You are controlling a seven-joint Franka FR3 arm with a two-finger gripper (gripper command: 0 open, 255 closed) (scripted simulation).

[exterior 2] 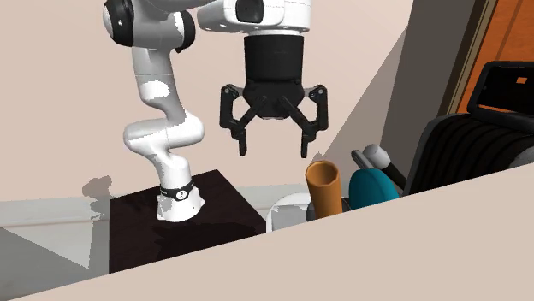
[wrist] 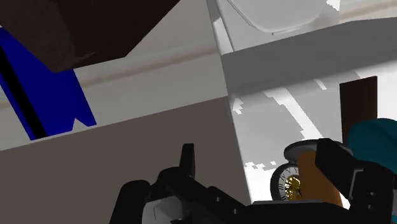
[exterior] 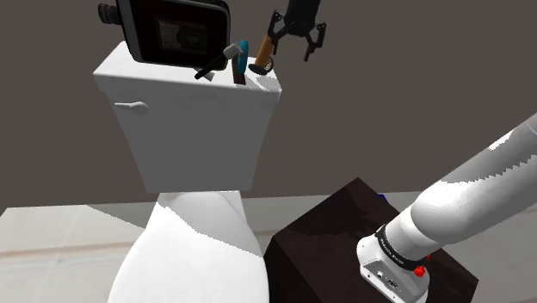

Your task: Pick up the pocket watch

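Observation:
The pocket watch point(wrist: 289, 185) has a white dial with a gold centre and a silver rim. It lies on the white toilet tank lid point(wrist: 267, 121), right against an orange-brown cylinder. My black gripper point(wrist: 261, 170) is open, and the watch sits below it, nearer one finger point(wrist: 337, 164) than the other. In the shoulder view the gripper point(exterior: 297, 41) hangs above the right end of the lid point(exterior: 129, 69), just over and right of the cylinder point(exterior: 263, 53). In the second exterior view its fingers point(exterior 2: 272, 145) are spread wide with nothing between them, a little above the orange cylinder point(exterior 2: 325, 190).
A large black device point(exterior: 172, 30) stands on the lid's left part, with a teal-handled tool point(exterior: 242, 60) and a grey hammer head point(exterior: 231, 52) beside it. The toilet bowl point(exterior: 198, 258) is below. The dark stand point(exterior: 344, 241) sits at the lower right.

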